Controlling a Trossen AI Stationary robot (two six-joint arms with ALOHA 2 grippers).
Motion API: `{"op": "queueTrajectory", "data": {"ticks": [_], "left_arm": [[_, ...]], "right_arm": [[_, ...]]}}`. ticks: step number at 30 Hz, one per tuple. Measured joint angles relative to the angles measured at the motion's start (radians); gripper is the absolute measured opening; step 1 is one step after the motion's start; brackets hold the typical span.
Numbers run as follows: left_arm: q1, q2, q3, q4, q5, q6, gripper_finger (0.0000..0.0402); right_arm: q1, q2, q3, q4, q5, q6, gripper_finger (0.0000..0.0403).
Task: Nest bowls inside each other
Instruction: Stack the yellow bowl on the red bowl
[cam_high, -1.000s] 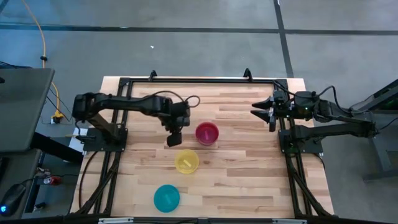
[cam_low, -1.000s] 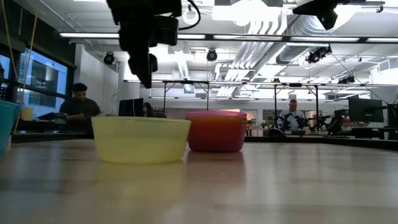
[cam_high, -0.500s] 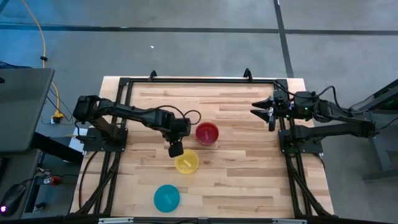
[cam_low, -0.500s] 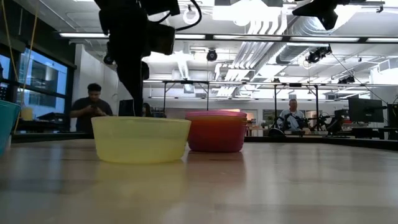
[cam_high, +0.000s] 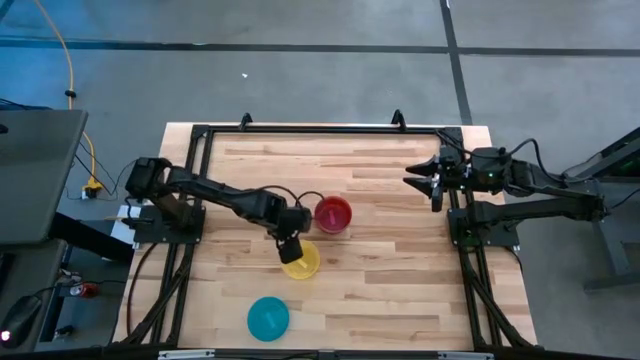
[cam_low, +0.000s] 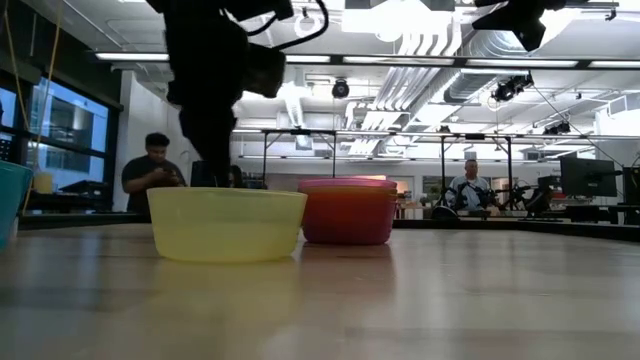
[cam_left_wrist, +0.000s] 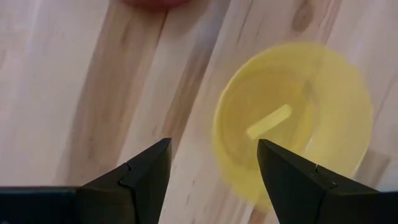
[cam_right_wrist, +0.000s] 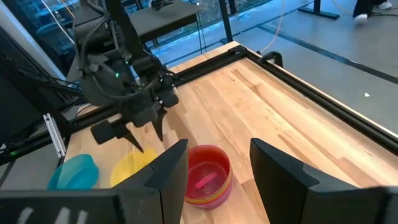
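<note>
A yellow bowl (cam_high: 301, 261) stands upright on the table, with a pale strip inside it (cam_left_wrist: 268, 121). Behind it stands a pink-red nested stack of bowls (cam_high: 333, 213) (cam_low: 348, 210). A blue bowl (cam_high: 268, 318) sits near the table's near edge. My left gripper (cam_high: 287, 246) (cam_left_wrist: 214, 167) is open and low over the yellow bowl's left rim (cam_left_wrist: 219, 140), one finger outside it and one over the hollow. My right gripper (cam_high: 424, 180) is open and waits high at the table's right edge. No purple, orange or green bowl shows apart.
A black frame (cam_high: 320, 128) runs round the wooden table. Bare wood lies right of the bowls (cam_high: 400, 270). In the low view the blue bowl (cam_low: 8, 205) shows at the left edge. People sit at desks in the room behind (cam_low: 150, 170).
My left gripper has moved toward the table's near edge and down, from beside the pink-red stack to the yellow bowl's left rim, staying open. The bowls have not moved.
</note>
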Motion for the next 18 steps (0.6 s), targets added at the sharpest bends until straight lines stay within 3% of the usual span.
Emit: {"op": "queueTrajectory", "data": {"ticks": [11, 18], "left_arm": [[-0.035, 0.075, -0.001, 0.028, -0.003, -0.062, 0.0226], [-0.024, 0.088, -0.001, 0.049, -0.006, -0.072, 0.0174]], "right_arm": [[0.001, 0.000, 0.000, -0.016, 0.000, 0.006, 0.0165], [0.001, 0.001, 0.000, -0.020, -0.001, 0.008, 0.0165]]}}
